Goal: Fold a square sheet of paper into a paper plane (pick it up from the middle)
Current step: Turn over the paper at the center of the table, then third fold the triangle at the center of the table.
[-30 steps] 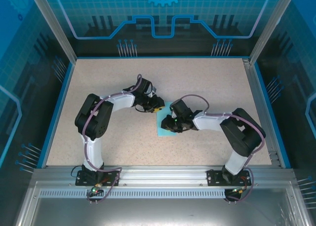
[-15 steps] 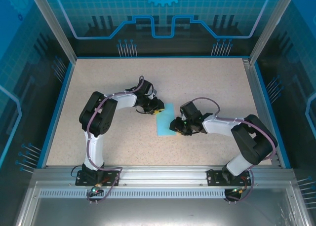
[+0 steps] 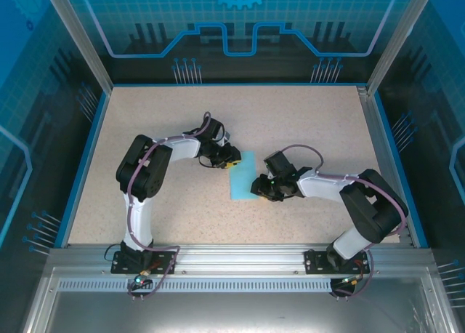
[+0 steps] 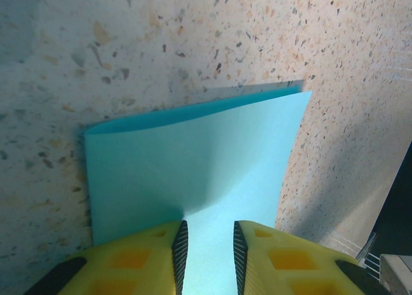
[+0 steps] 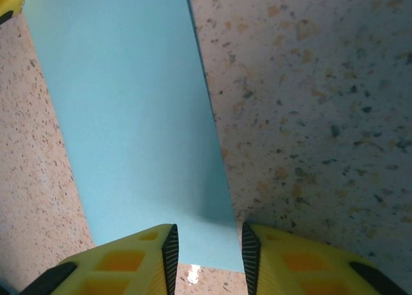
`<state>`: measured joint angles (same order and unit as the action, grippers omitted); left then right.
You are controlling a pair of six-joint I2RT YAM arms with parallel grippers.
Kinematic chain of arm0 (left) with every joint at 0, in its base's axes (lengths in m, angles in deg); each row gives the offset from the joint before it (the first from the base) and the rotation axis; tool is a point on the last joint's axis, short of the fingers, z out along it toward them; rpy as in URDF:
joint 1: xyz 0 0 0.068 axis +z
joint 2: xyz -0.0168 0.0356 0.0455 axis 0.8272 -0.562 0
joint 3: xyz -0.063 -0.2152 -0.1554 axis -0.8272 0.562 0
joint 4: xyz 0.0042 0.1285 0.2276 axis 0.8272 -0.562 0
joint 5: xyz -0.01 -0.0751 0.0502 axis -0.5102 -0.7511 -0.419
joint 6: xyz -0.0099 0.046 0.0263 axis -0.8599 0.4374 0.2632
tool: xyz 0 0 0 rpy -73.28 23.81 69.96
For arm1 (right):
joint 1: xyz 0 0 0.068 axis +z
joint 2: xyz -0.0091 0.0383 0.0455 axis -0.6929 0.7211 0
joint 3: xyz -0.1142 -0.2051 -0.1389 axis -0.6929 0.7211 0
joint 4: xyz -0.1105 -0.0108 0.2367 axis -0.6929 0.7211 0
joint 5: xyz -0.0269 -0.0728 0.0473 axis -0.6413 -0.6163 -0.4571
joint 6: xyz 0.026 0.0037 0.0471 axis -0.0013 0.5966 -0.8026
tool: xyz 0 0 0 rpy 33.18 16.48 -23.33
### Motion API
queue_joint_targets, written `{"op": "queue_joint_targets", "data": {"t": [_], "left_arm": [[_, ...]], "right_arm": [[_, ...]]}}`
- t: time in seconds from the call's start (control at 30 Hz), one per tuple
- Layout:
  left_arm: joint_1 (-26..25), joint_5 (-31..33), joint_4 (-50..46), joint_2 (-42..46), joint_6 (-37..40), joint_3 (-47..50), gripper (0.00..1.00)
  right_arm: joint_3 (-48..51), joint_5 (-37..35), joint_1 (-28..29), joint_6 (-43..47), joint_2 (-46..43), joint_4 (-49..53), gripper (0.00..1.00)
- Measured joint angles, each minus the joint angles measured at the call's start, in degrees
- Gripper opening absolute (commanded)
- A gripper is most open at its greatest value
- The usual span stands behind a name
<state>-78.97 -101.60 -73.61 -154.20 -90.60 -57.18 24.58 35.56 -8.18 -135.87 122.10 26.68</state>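
Speckled tabletop [image 3: 145, 129] carries the folded paper [image 3: 241, 176] mid-scene. The left tool [image 4: 210, 229] at its far-left corner and the right tool [image 5: 207, 236] at its near-right edge have jaws slightly apart, empty. Paper seems light, floppy; pinch mid-edge.

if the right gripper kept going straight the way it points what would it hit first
The blue paper: its near edge lies right at the tips of the right gripper. Depth is unclear, so it may skim over the paper instead.
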Motion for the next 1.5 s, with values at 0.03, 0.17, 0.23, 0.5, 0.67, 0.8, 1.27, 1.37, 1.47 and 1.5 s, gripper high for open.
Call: {"op": "queue_joint_targets", "data": {"t": [0.03,0.17,0.23,0.5,0.67,0.8,1.27,1.37,1.47,1.5], "left_arm": [[0.0,-0.02,0.0,0.0,0.0,0.0,0.29],[0.0,-0.13,0.0,0.0,0.0,0.0,0.29],[0.0,-0.13,0.0,0.0,0.0,0.0,0.29],[0.07,-0.39,0.55,0.0,-0.02,0.33,0.29],[0.11,-0.55,0.68,0.0,0.0,0.37,0.29],[0.13,-0.55,0.68,0.0,-0.02,0.39,0.29],[0.11,-0.55,0.9,0.04,0.02,0.59,0.29],[0.13,-0.55,0.94,0.09,0.04,0.63,0.29],[0.13,-0.55,0.92,0.09,0.2,0.66,0.29],[0.13,-0.55,0.92,0.09,0.2,0.66,0.29]], "right_arm": [[0.07,0.04,0.0,-0.17,0.02,-0.15,0.33],[0.17,1.33,0.09,-0.59,0.72,-1.88,0.33],[0.15,1.66,0.11,-0.59,0.9,-2.12,0.35],[-1.64,3.61,0.07,-0.5,2.05,-2.93,0.38],[-2.38,3.96,-0.33,0.31,2.03,-3.5,0.41],[-2.56,4.33,-1.53,0.92,2.03,-4.0,0.42],[-4.66,3.93,-0.44,2.45,-0.28,0.13,0.45],[-1.64,4.17,2.43,0.0,-2.25,-0.94,0.47],[0.28,4.15,5.07,-2.62,-3.48,-1.97,0.48],[0.57,4.17,5.73,-3.45,-3.61,-2.43,0.48]]}}
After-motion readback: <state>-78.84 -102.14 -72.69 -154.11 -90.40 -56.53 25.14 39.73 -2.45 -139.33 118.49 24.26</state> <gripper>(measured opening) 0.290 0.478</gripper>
